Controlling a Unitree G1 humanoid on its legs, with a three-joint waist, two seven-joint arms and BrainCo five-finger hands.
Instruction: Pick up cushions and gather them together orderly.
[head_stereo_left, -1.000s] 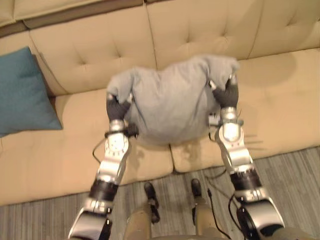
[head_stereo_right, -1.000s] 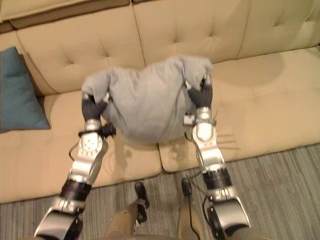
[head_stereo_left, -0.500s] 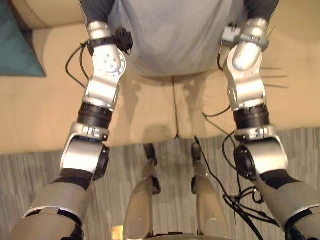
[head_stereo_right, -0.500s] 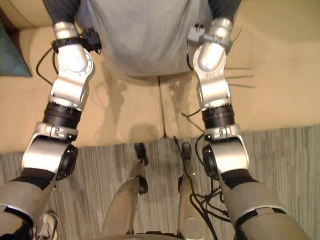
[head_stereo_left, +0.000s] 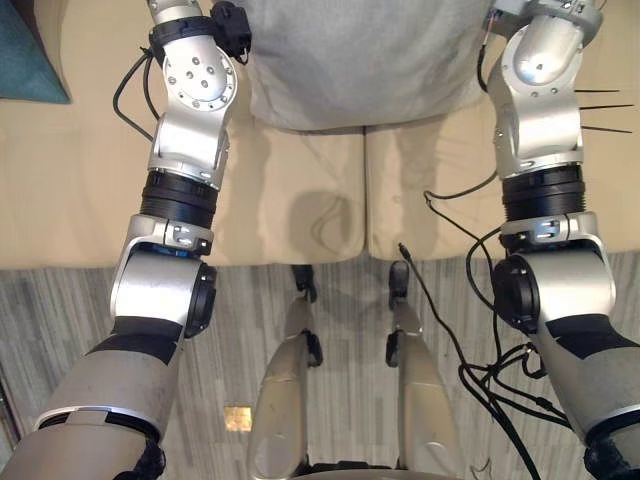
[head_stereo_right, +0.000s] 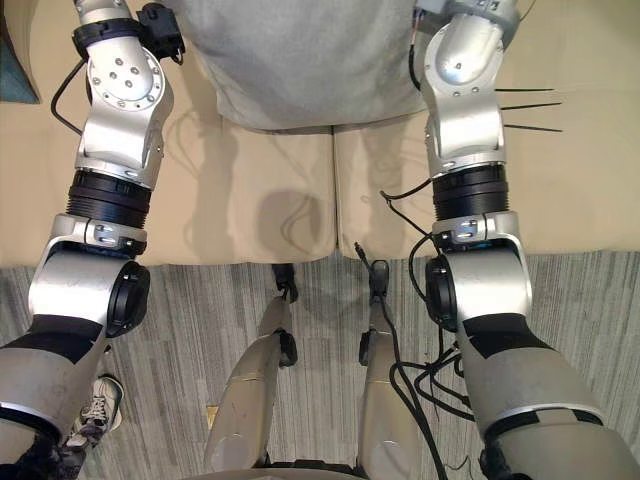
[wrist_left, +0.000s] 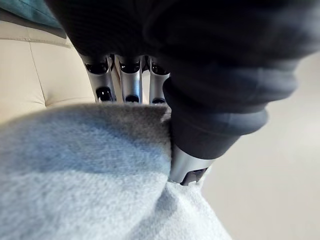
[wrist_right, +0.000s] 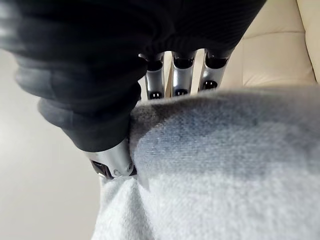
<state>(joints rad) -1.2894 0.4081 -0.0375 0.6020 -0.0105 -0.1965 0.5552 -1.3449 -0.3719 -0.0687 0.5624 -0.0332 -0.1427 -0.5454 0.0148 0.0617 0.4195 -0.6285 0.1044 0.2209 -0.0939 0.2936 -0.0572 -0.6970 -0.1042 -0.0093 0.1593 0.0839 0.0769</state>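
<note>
Grey cushion (head_stereo_left: 365, 60): up over the sofa (head_stereo_left: 290, 200) seat, pinched at both sides.
Left hand (wrist_left: 200, 100): fingers behind, thumb on the near face, squeezed on one edge.
Right hand (wrist_right: 95, 95): same squeeze, other edge.
Teal cushion (head_stereo_left: 25, 50): on the sofa, well off to the left.
Doing it well: hold both pinches tight and level, set down neatly beside the teal one.

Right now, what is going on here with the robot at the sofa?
The robot holds a grey cushion over the seat of a beige sofa. Its left hand and right hand each grip one side, fingers curled over the edge. A teal cushion lies apart on the sofa, to the robot's left; the two are not yet gathered.
</note>
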